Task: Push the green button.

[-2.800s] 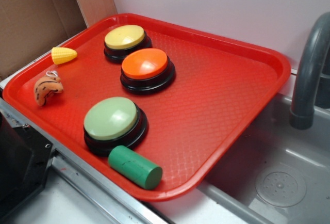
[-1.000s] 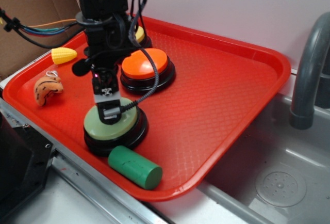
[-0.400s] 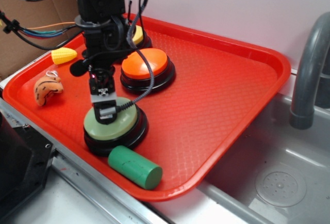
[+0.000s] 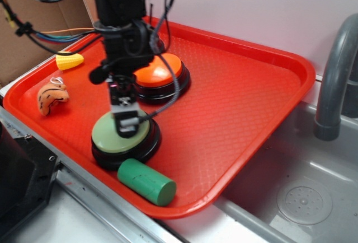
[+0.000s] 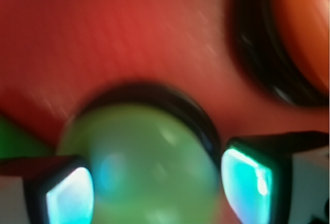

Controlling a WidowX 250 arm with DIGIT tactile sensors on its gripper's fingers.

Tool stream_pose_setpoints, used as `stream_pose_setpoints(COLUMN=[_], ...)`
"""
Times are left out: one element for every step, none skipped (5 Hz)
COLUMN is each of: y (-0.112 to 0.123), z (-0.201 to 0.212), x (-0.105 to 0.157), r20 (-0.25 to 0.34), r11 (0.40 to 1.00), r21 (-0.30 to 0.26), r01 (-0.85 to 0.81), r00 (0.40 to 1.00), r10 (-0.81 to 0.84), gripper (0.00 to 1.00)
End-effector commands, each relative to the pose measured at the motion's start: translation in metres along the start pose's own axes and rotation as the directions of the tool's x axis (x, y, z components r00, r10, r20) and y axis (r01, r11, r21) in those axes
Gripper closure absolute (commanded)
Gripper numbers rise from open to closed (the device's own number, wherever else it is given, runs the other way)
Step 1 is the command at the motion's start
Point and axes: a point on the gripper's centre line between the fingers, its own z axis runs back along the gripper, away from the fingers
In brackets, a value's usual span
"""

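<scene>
The wrist view is smeared with blur: the green button (image 5: 149, 167) runs off the bottom edge, the orange button (image 5: 304, 28) off the right. In the exterior view the gripper (image 4: 127, 124) (itself blurred) hides the yellow button.

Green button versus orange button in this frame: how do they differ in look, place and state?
The green button has a pale green top and sits near the tray's front edge; the orange button is bright orange and farther back. The green one looks larger. The end effector is at the green button's top, while nothing touches the orange one. Both are round domes on black bases.
</scene>
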Motion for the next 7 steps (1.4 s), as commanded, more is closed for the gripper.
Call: stream_pose_setpoints(y=[-0.005, -0.002, 0.002, 0.002, 0.007, 0.015, 0.021], z=[0.053, 0.084, 0.092, 0.100, 0.113, 0.121, 0.121], x=[-0.009, -0.023, -0.035, -0.043, -0.057, -0.070, -0.076], r20=[0.071, 0.116, 0.139, 0.108, 0.094, 0.109, 0.110], r11=[0.994, 0.987, 0.995, 0.993, 0.990, 0.981, 0.972], r21=[0.109, 0.160, 0.098, 0.084, 0.067, 0.081, 0.070], r01=[0.009, -0.033, -0.035, -0.078, -0.126, -0.177, -0.223], r00=[0.997, 0.993, 0.990, 0.992, 0.988, 0.980, 0.971], r10=[-0.017, 0.014, 0.021, 0.068, 0.120, 0.167, 0.214], gripper=[0.00, 0.00, 0.00, 0.00, 0.00, 0.00, 0.00])
